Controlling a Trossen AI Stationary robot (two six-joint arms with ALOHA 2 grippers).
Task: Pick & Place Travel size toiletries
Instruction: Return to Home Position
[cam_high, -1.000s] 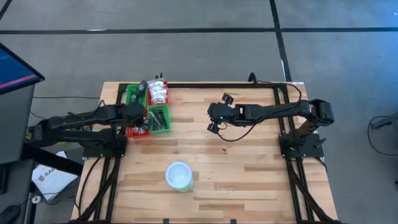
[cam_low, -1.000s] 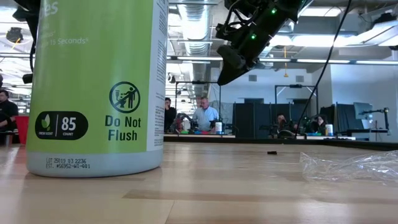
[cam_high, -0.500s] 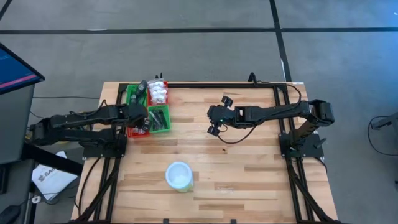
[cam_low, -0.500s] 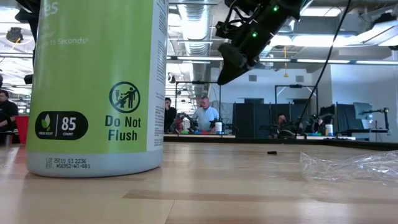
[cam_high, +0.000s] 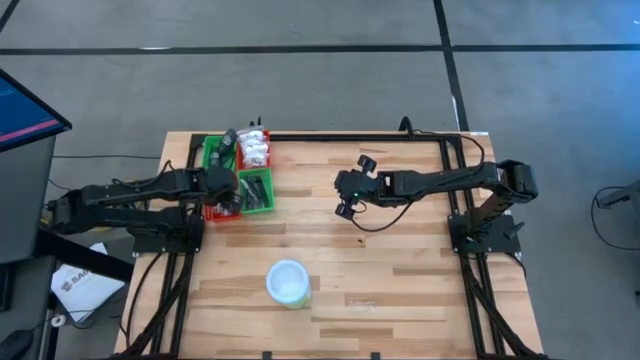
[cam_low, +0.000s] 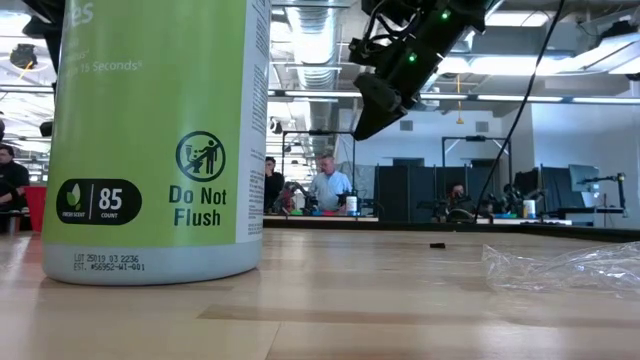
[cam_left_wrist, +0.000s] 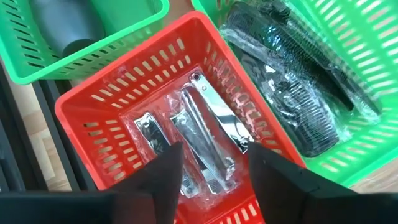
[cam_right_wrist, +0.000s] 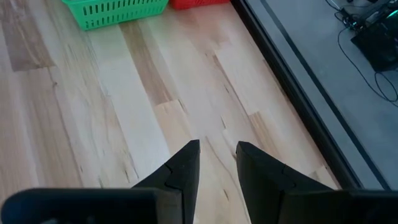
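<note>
Clear sachets with metal nail clippers (cam_left_wrist: 199, 130) lie flat on the floor of the tray's red compartment (cam_left_wrist: 74, 106). My left gripper (cam_left_wrist: 211, 168) stands open just above them, one finger on either side; I cannot tell whether it touches them. Black combs in clear wrap (cam_left_wrist: 298, 93) fill the green compartment beside it. White lumpy packets (cam_high: 257, 152) lie in the far red compartment, and a dark item (cam_left_wrist: 68, 31) in another green one. My right gripper (cam_right_wrist: 217, 162) hangs open over bare wood at mid-table (cam_high: 342, 190), with nothing between its fingers.
The compartment tray (cam_high: 212, 212) sits at the table's far left. A round white tub with a green side (cam_high: 287, 283) stands near the front edge and fills the left of the low view (cam_low: 150, 140). A crumpled clear wrapper (cam_low: 570, 265) lies on the wood to its right.
</note>
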